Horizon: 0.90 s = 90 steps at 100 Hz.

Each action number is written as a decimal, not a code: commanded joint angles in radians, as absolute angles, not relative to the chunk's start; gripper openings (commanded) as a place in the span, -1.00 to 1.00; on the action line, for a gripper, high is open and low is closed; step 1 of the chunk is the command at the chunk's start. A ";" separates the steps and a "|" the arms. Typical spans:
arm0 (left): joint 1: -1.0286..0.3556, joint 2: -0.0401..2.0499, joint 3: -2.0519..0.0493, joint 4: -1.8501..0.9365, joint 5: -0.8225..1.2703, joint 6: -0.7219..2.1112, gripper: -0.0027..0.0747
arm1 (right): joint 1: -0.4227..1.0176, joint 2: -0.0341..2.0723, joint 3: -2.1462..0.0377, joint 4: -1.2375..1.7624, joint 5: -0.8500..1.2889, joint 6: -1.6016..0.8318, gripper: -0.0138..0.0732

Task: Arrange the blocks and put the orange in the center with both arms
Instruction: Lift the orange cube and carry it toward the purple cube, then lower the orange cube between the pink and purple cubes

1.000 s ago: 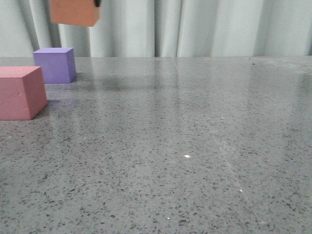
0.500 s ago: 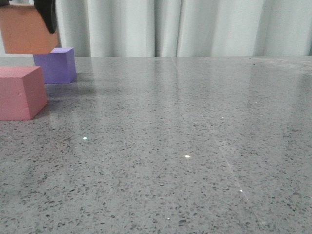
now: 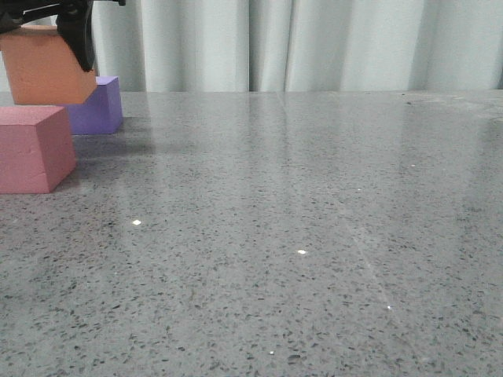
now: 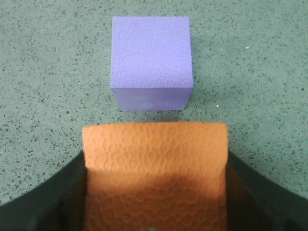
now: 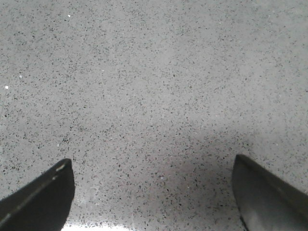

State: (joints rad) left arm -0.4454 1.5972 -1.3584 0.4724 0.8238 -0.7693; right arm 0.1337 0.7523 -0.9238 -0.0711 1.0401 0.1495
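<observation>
Left gripper clamps the orange foam cube, one black finger on each side face. The cube hangs off the grey speckled table, lifted so it can travel over the other blocks without knocking them. In the front view it sits above and behind the pink foam cube and covers part of the purple foam cube.

Using the purple cube as landmark: in the left wrist view the orange cube's edge lies just short of it, a thin strip of table showing between them. It is near but apart, not over it. The pink cube rests on the table on the robot's side of the purple cube, slightly to its left, with a gap between them; it does not show in the left wrist view.

Judgement: the grip is on opposite faces, squared to the purple cube, probably so the orange can be lowered parallel to it. The orange is not yet in a centre slot; no row is formed.

Right gripper is spread wide, nothing between its fingers, only bare table under it. No block is in its view. It looks parked well away from the purple cube; the exact spot is unclear.
</observation>
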 commanded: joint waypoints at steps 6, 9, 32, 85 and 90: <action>-0.434 1.555 -1.383 0.498 0.760 -0.768 -0.61 | 0.125 0.748 -0.945 -0.077 0.981 0.138 0.82; -0.432 1.555 -1.383 0.498 0.758 -0.768 -0.61 | 0.125 0.748 -0.945 -0.077 0.981 0.138 0.82; -0.425 1.555 -1.383 0.487 0.738 -0.768 -0.61 | 0.125 0.748 -0.945 -0.077 0.980 0.138 0.82; -0.423 1.567 -1.340 0.483 0.706 -0.768 -0.61 | 0.125 0.748 -0.945 -0.077 0.980 0.138 0.82; -0.423 1.575 -1.335 0.486 0.702 -0.768 -0.61 | 0.125 0.748 -0.945 -0.077 0.980 0.138 0.82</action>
